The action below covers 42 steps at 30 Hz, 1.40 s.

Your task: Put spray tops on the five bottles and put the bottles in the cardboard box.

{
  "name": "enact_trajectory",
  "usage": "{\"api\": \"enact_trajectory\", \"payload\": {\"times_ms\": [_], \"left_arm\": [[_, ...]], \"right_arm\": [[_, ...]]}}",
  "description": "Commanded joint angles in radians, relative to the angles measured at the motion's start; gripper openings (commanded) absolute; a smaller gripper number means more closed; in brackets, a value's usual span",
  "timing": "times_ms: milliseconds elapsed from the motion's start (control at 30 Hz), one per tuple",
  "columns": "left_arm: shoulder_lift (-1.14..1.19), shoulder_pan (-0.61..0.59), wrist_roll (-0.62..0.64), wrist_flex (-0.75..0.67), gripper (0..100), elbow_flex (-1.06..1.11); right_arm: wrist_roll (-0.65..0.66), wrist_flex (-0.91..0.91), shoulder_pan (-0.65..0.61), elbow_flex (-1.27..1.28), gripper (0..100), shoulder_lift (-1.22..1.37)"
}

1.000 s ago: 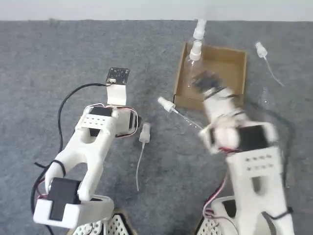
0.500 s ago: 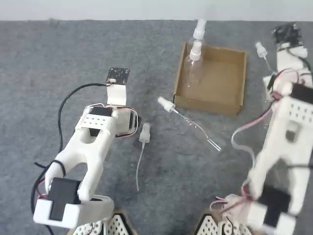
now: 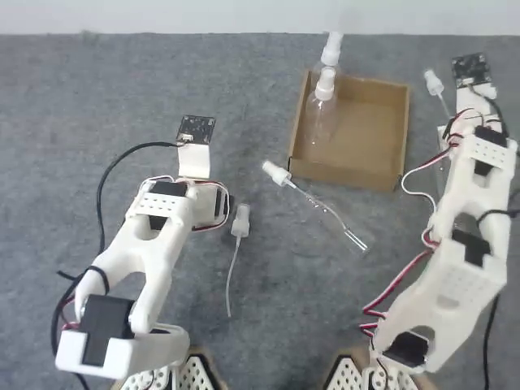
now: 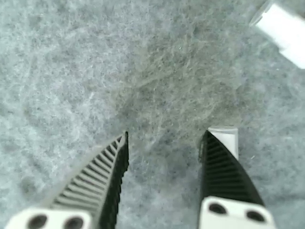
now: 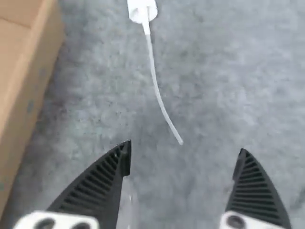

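On grey carpet (image 5: 238, 71), a white spray top (image 5: 142, 10) with thin curved tube lies before the spread right end effector (image 5: 184, 149).

The worktop (image 3: 81, 89) is fuzzy grey all over. The cardboard box (image 3: 348, 174) is plain brown. The bottle (image 3: 321, 122) in the box is see-through with a white top. The spray top (image 3: 277, 174) just beside the box is white too. The left arm (image 3: 150, 252) and right arm (image 3: 463, 236) are white with black parts. The left tool (image 4: 167, 138) and right tool (image 5: 185, 149) are black with ridges.

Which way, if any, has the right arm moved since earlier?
Yes. The right arm swung from over the cardboard box to the box's right side, near a spray top.
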Motion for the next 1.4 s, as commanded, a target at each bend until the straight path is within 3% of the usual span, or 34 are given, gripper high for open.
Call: {"api": "enact_trajectory", "payload": {"times_ms": [0, 433, 733, 1067, 1233, 1367], "left_arm": [[-0.055, 0.006, 0.002, -0.02, 22, -0.007], [-0.055, 0.006, 0.002, -0.02, 22, -0.007], [-0.055, 0.006, 0.002, -0.02, 22, -0.007], [-0.055, 0.006, 0.002, -0.021, 22, -0.007], [-0.055, 0.006, 0.002, -0.021, 22, -0.007], [-0.055, 0.006, 0.002, -0.025, 22, -0.005]], "right_arm": [[-0.011, -0.027, 0.005, -0.141, 27.7, 0.05], [-0.049, -0.027, 0.004, -0.439, 27.4, 0.34], [-0.041, 0.008, 0.007, -0.456, 0.6, 0.361], [-0.038, 0.214, 0.041, -0.456, 0.5, 0.248], [0.029, 0.355, 0.064, -0.456, 0.5, 0.186], [0.035, 0.357, 0.068, -0.456, 0.6, 0.153]]}}
